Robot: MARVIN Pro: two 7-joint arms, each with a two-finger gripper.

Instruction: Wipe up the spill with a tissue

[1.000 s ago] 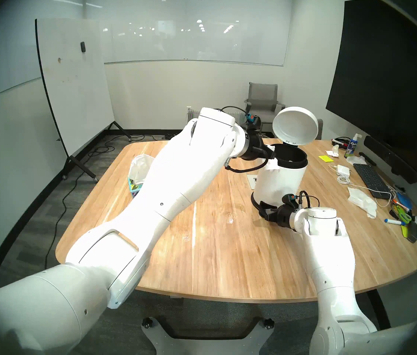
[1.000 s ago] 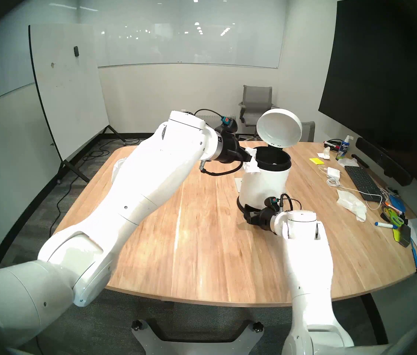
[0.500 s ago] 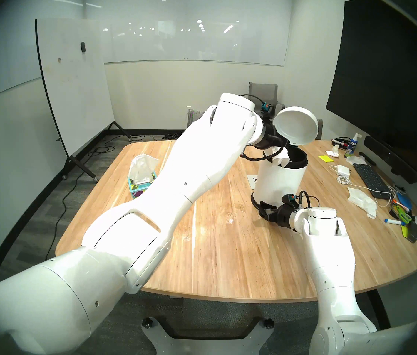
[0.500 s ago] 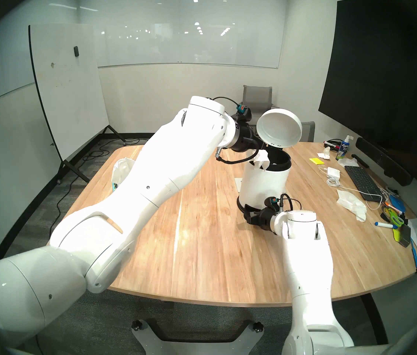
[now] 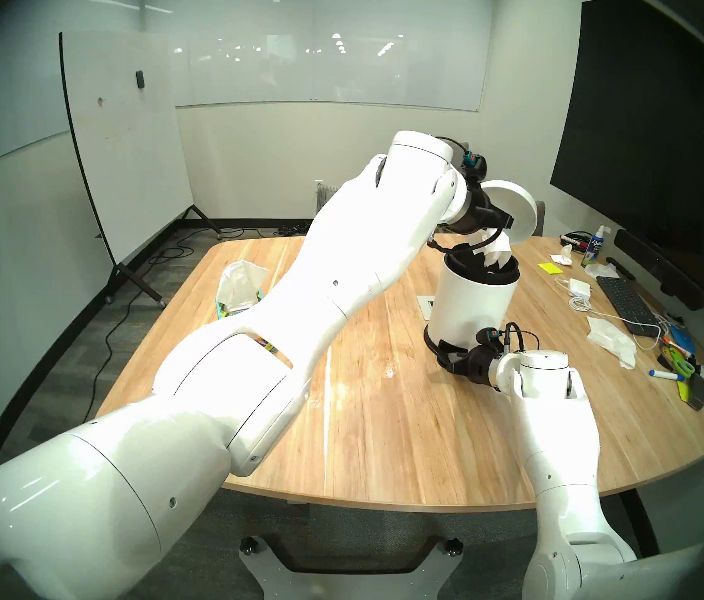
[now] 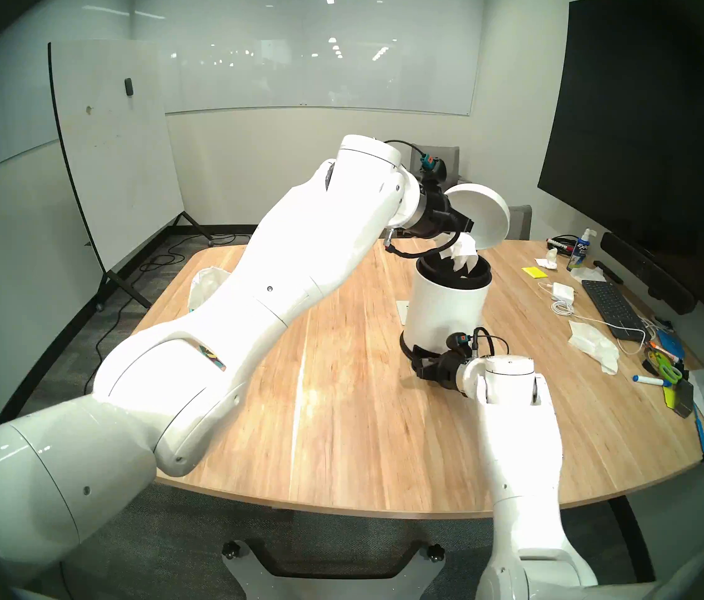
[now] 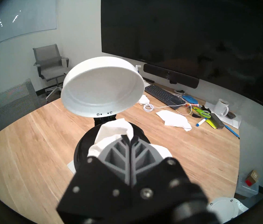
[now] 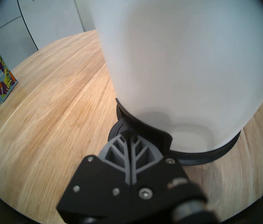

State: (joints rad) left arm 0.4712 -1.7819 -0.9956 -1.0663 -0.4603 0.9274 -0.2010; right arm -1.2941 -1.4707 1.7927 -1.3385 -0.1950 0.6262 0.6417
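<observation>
My left gripper [image 5: 509,220] is shut on the white tissue [image 5: 495,251], which hangs over the black-rimmed mouth of a white pedal bin [image 5: 471,309]. The bin's lid [image 5: 514,205] stands open behind it. In the left wrist view the gripper [image 7: 129,137] pinches the tissue [image 7: 111,131] below the lid [image 7: 103,89]. My right gripper [image 5: 445,353] is shut, its tips resting on the bin's black pedal [image 8: 145,135] at the base. No dark-brown spill spots show; only a faint pale smear [image 5: 390,368] marks the table [image 5: 384,434].
A leaf-print tissue box [image 5: 237,300] stands at the table's left, partly behind my left arm. The right side holds a keyboard [image 5: 623,301], cables, crumpled white paper [image 5: 612,339], scissors [image 5: 679,363], a spray bottle [image 5: 594,248] and a mug [image 7: 222,105].
My left arm rose and swung right, carrying the tissue from the bin's left side to above its opening. The right arm and the open lid have not moved.
</observation>
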